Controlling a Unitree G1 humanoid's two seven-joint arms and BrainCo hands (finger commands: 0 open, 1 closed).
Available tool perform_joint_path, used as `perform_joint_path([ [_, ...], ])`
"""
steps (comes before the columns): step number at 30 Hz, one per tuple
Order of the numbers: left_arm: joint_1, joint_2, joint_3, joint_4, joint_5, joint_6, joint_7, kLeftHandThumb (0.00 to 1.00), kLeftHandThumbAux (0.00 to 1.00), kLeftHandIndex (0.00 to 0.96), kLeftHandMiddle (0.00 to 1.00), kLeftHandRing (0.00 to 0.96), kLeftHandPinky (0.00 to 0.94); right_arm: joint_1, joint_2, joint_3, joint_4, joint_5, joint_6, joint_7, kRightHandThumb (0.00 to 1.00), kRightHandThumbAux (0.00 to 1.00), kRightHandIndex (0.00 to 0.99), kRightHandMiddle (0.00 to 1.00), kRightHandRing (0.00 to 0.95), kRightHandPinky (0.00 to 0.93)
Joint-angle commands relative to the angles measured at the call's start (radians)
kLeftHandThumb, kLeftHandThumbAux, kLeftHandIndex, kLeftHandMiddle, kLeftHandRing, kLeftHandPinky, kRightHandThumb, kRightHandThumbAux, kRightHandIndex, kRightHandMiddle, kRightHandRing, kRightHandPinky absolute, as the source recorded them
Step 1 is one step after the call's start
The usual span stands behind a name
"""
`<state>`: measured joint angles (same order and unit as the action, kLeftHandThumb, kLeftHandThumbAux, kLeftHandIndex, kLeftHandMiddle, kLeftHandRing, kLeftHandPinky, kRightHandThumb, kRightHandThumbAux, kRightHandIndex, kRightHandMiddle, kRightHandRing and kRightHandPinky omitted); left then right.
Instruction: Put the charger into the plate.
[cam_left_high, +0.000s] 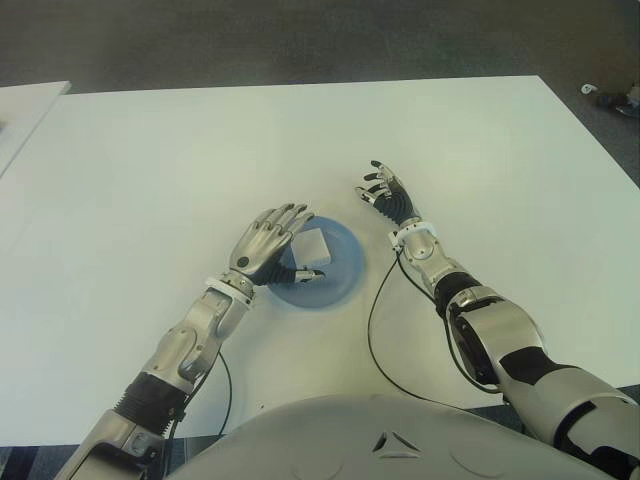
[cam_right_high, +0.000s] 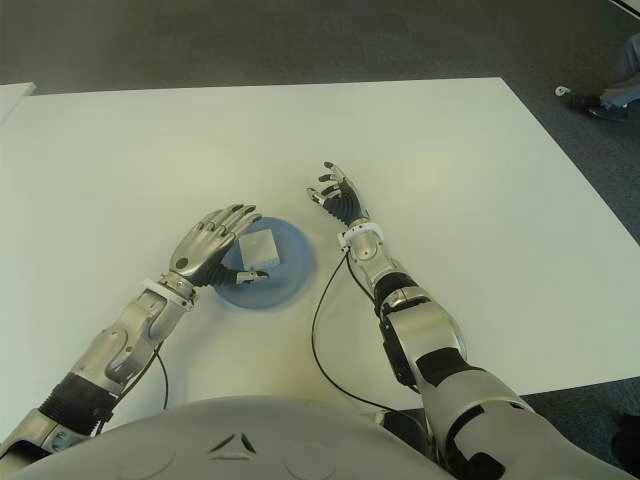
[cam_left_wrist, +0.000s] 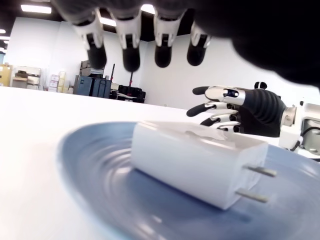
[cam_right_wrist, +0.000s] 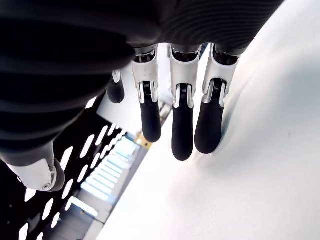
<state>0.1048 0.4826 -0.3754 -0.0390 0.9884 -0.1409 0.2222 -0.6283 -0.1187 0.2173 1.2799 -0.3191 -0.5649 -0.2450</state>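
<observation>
The white charger (cam_left_high: 311, 243) lay in the blue plate (cam_left_high: 345, 270) on the white table (cam_left_high: 150, 170). The left hand (cam_left_high: 268, 242) hovered above it, fingers spread, empty. The right hand (cam_left_high: 388, 195) showed right of the plate, fingers relaxed, holding nothing.

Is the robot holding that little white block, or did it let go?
Nothing is held. The white rectangular charger lies free in the round blue plate; the left hand hovers open above it, the right hand open beside.

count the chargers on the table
1: a white charger lying in the blue plate, under the open left hand. The right hand holds nothing.
</observation>
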Motion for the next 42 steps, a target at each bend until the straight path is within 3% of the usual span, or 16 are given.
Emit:
perform_joint_path([
  [1, 0.018, -0.005, -0.003, 0.016, 0.038, 0.036, 0.027, 0.271, 0.295, 0.05, 0.0, 0.0, 0.0, 0.075, 0.036, 0.023, 0.055, -0.028, 0.076, 0.056, 0.034, 0.503, 0.02, 0.28, 0.374, 0.411],
  [6, 0.02, -0.012, 0.006, 0.021, 0.033, 0.044, 0.065, 0.315, 0.34, 0.099, 0.01, 0.0, 0.0, 0.075, 0.035, 0.021, 0.056, -0.026, 0.076, 0.062, 0.033, 0.505, 0.02, 0.282, 0.375, 0.408],
  [10, 0.014, -0.017, 0.042, 0.038, -0.017, 0.006, 0.148, 0.331, 0.372, 0.125, 0.042, 0.0, 0.0, 0.076, 0.034, 0.023, 0.056, -0.029, 0.074, 0.057, 0.033, 0.511, 0.024, 0.289, 0.376, 0.408],
  [14, -0.04, -0.011, 0.101, 0.091, -0.138, -0.081, 0.176, 0.31, 0.42, 0.112, 0.066, 0.011, 0.0, 0.075, 0.033, 0.023, 0.057, -0.029, 0.073, 0.059, 0.032, 0.514, 0.028, 0.294, 0.379, 0.409],
  [16, -0.085, -0.013, 0.139, 0.15, -0.25, -0.171, 0.172, 0.323, 0.436, 0.109, 0.079, 0.026, 0.004, 0.075, 0.033, 0.022, 0.057, -0.028, 0.074, 0.061, 0.032, 0.514, 0.029, 0.295, 0.379, 0.408],
  [18, -0.109, -0.028, 0.179, 0.195, -0.395, -0.253, 0.132, 0.333, 0.473, 0.096, 0.091, 0.048, 0.035, 0.075, 0.032, 0.023, 0.058, -0.029, 0.074, 0.061, 0.031, 0.513, 0.03, 0.294, 0.377, 0.406],
  [20, -0.125, -0.047, 0.216, 0.231, -0.552, -0.291, 0.05, 0.314, 0.501, 0.089, 0.095, 0.062, 0.063, 0.075, 0.031, 0.025, 0.058, -0.031, 0.074, 0.059, 0.029, 0.512, 0.031, 0.292, 0.375, 0.404],
  [23, -0.201, -0.084, 0.305, 0.373, -0.841, -0.302, -0.141, 0.27, 0.537, 0.083, 0.096, 0.075, 0.085, 0.076, 0.03, 0.028, 0.058, -0.035, 0.075, 0.056, 0.025, 0.509, 0.032, 0.291, 0.374, 0.407],
  [25, -0.243, -0.105, 0.355, 0.46, -0.956, -0.301, -0.224, 0.235, 0.57, 0.075, 0.09, 0.074, 0.077, 0.076, 0.029, 0.03, 0.057, -0.037, 0.076, 0.055, 0.022, 0.508, 0.032, 0.289, 0.372, 0.404],
  [30, -0.34, -0.146, 0.466, 0.686, -1.128, -0.324, -0.378, 0.188, 0.608, 0.054, 0.072, 0.056, 0.054, 0.076, 0.029, 0.033, 0.057, -0.04, 0.079, 0.054, 0.02, 0.506, 0.031, 0.285, 0.369, 0.405],
  [33, -0.361, -0.174, 0.508, 0.752, -1.202, -0.339, -0.442, 0.155, 0.625, 0.034, 0.052, 0.034, 0.033, 0.078, 0.028, 0.033, 0.057, -0.039, 0.078, 0.056, 0.022, 0.508, 0.029, 0.28, 0.366, 0.408],
  [38, -0.39, -0.235, 0.566, 0.907, -1.261, -0.387, -0.504, 0.092, 0.611, 0.008, 0.017, 0.006, 0.007, 0.082, 0.027, 0.02, 0.058, -0.023, 0.079, 0.08, 0.036, 0.521, 0.029, 0.268, 0.36, 0.405],
  [42, -0.408, -0.246, 0.589, 0.976, -1.278, -0.409, -0.547, 0.047, 0.569, 0.001, 0.003, 0.001, 0.001, 0.083, 0.025, 0.017, 0.058, -0.02, 0.077, 0.083, 0.039, 0.536, 0.034, 0.267, 0.359, 0.408],
])
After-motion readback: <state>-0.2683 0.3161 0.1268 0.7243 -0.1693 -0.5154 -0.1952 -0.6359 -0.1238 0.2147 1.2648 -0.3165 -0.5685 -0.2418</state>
